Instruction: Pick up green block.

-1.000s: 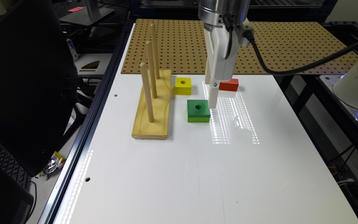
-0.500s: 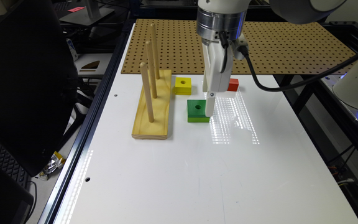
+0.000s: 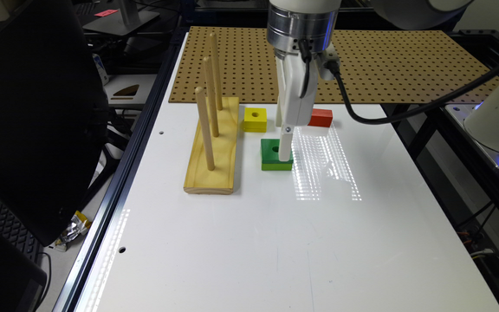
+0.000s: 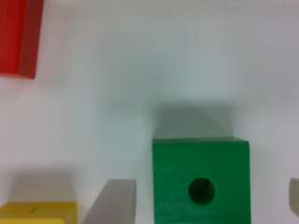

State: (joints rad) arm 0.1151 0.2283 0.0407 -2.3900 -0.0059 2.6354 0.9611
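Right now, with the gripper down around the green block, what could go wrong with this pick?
1. The green block sits off-centre between the open gripper's fingers, closer to one, so closing may shove or twist it before it clamps.
2. The yellow block lies just outside that finger; any sideways correction could bump it.
3. The peg stand is close on the exterior view's left, so a swing that way after lifting might strike a peg.

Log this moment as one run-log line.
phase: descent for grasp | gripper: open, straddling green block | block: on table, not lifted
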